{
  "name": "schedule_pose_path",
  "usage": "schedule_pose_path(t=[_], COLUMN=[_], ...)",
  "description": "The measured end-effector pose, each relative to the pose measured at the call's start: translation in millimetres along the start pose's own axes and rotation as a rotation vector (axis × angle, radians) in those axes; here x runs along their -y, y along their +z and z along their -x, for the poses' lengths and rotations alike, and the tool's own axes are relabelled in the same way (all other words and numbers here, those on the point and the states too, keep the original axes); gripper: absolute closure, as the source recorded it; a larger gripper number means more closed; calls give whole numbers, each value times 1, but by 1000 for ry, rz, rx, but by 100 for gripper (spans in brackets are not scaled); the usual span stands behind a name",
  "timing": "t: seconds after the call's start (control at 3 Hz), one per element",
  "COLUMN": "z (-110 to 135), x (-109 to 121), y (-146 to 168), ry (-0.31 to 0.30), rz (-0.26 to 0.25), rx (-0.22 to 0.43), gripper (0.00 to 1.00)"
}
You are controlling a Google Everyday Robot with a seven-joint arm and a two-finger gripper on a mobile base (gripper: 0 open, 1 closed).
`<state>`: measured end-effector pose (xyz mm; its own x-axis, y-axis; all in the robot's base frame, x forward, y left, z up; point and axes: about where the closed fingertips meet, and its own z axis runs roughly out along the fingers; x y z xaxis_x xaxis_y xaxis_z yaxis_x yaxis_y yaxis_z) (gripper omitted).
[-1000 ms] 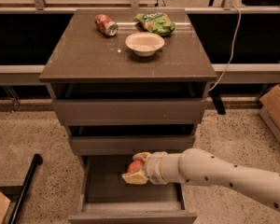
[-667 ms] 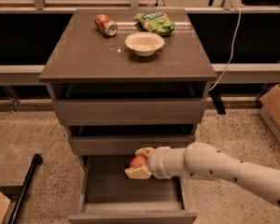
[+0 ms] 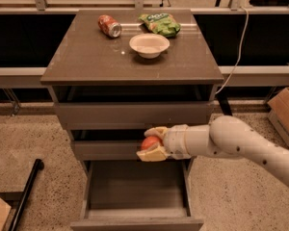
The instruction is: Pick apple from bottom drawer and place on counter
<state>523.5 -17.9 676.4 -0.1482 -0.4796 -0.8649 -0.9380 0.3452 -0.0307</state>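
The bottom drawer (image 3: 135, 221) is pulled out wide and its inside shows no objects. My gripper (image 3: 151, 144) is shut on the red apple (image 3: 150, 142), which sits between the two cream fingers. It holds the apple above the open drawer, in front of the middle drawer's front and below the counter (image 3: 86, 57). The white arm reaches in from the right.
On the counter lie a red-orange soda can (image 3: 109, 26), a green chip bag (image 3: 160, 23) and a white bowl (image 3: 149, 45). A cardboard box (image 3: 285, 112) stands on the floor at the right. A black pole (image 3: 25, 196) lies at the lower left.
My gripper has risen with the apple, from inside the bottom drawer to the height of the middle drawer's front.
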Motion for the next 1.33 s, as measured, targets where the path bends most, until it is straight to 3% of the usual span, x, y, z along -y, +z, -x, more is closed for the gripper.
schedule_pose_path(t=[0.33, 0.67, 1.0, 1.33], z=[70, 156, 173, 173], x=[14, 36, 43, 43], y=[-43, -84, -94, -94], ry=[-117, -229, -247, -247], rz=[-27, -100, -123, -124], rx=[24, 36, 51, 51], gripper=[100, 100, 100, 100])
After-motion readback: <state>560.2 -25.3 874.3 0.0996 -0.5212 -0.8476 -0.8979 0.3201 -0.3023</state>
